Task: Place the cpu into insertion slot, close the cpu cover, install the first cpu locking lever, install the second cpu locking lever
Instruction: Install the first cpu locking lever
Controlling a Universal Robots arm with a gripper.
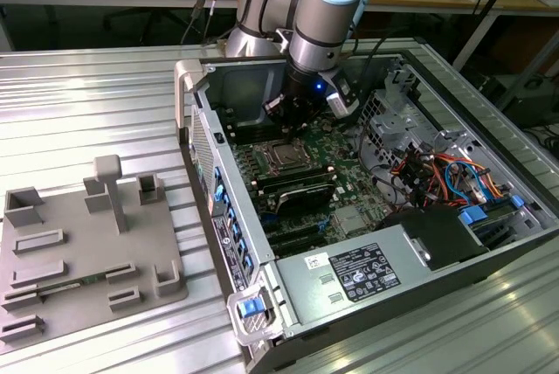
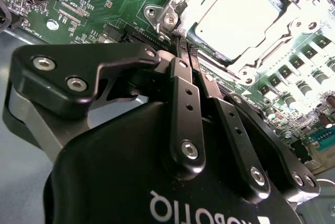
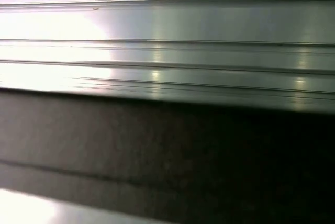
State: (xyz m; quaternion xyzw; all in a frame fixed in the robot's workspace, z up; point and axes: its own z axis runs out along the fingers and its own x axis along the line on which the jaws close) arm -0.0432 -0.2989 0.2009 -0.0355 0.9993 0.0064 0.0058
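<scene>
In the second wrist view the cpu (image 2: 238, 17) lies flat in the insertion slot (image 2: 163, 19), its silver top showing. The silvery cpu cover (image 2: 264, 51) sits down around it as a frame. My gripper (image 2: 180, 43) is shut, with its two black fingers (image 2: 184, 103) pressed together. Its tips are right at a corner of the socket; whether they touch a lever I cannot tell. In the exterior view the gripper (image 1: 285, 114) hangs inside the open computer case just above the socket (image 1: 284, 154).
The case walls (image 1: 203, 129) enclose the green motherboard (image 1: 336, 142). A black card (image 1: 301, 186) and memory slots lie beside the socket, coloured cables (image 1: 437, 173) on the exterior view's right, and a power supply (image 1: 362, 273) in front. A grey fixture plate (image 1: 79, 243) lies outside.
</scene>
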